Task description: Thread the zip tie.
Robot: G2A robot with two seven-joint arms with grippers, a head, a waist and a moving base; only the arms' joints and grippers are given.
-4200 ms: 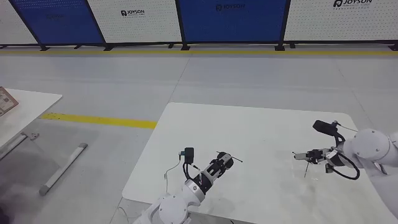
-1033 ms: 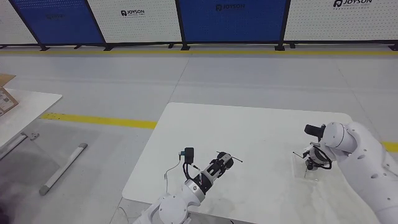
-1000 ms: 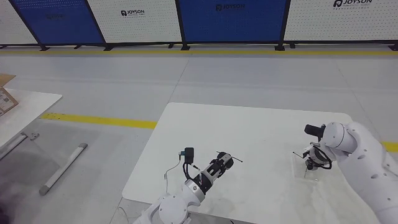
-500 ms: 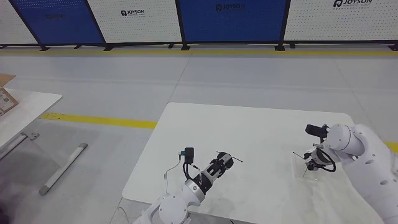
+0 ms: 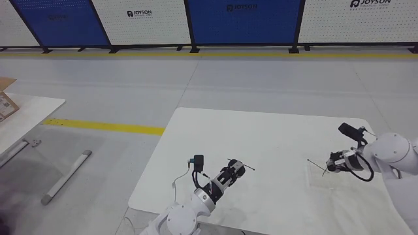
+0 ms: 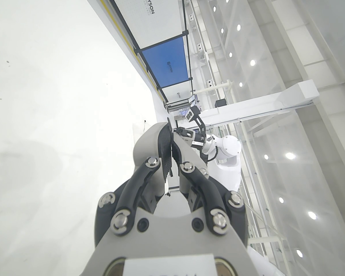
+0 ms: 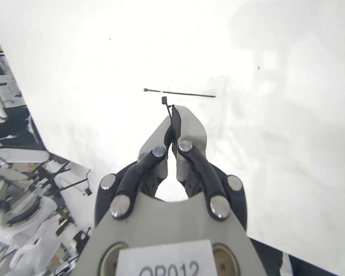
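My right gripper (image 5: 332, 164) (image 7: 171, 110) hovers over the right side of the white table (image 5: 261, 137), shut on a thin black zip tie (image 7: 166, 103). The tie's small head pokes out past the fingertips. A second black zip tie (image 7: 179, 93) (image 5: 316, 164) lies flat on the table just beyond those tips, apart from the held one. My left gripper (image 5: 238, 166) (image 6: 169, 127) is near the table's front edge with its pads pressed together. In the top view a thin black zip tie (image 5: 248, 166) crosses its tips.
The table's left edge (image 5: 151, 170) drops to the grey floor. A faint clear sheet (image 5: 323, 179) lies under the right gripper's area. Another table with a cardboard box (image 5: 6, 104) stands far left. Blue and white panels (image 5: 241, 6) line the back.
The right arm has pulled back to the right, gripper still shut on its tie. The loose tie stays on the table. The left arm has not moved.
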